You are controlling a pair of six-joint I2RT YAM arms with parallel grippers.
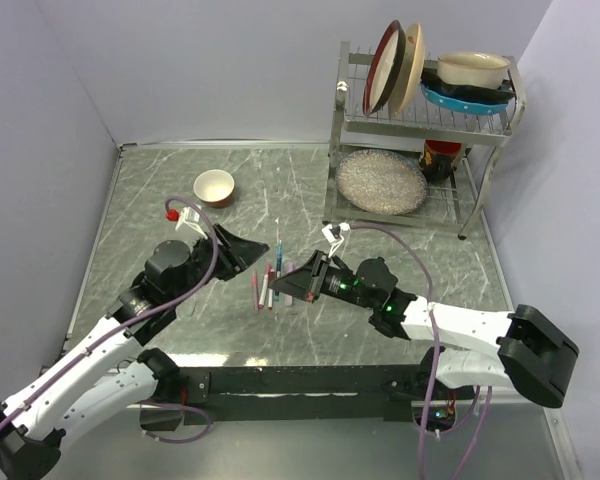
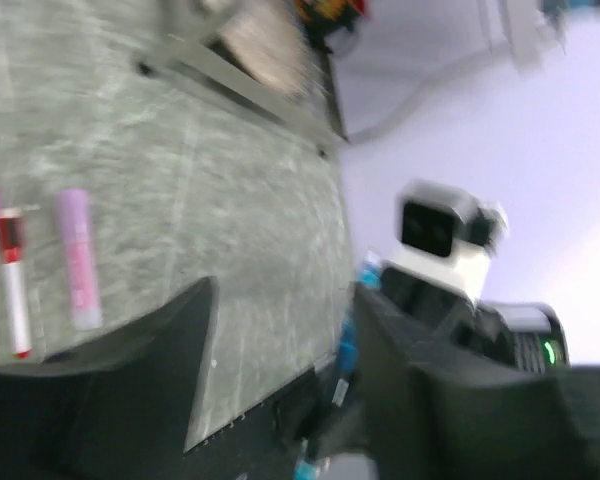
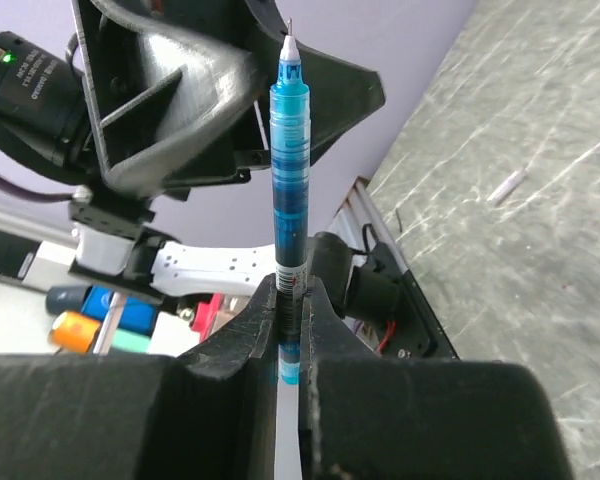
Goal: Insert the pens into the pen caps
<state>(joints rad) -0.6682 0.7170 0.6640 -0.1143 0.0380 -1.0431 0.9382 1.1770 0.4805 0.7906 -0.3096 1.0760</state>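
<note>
The right gripper (image 3: 290,305) is clamped shut on a blue pen (image 3: 289,170) over the middle of the table (image 2: 230,180). The left gripper (image 2: 280,300) is partly open and holds nothing. Below it, a lilac cap (image 2: 77,258) and a red-tipped pen (image 2: 15,300) lie flat.

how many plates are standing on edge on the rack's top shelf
2: a dark red plate on the left and a beige plate beside it; another could hide behind them.
</note>
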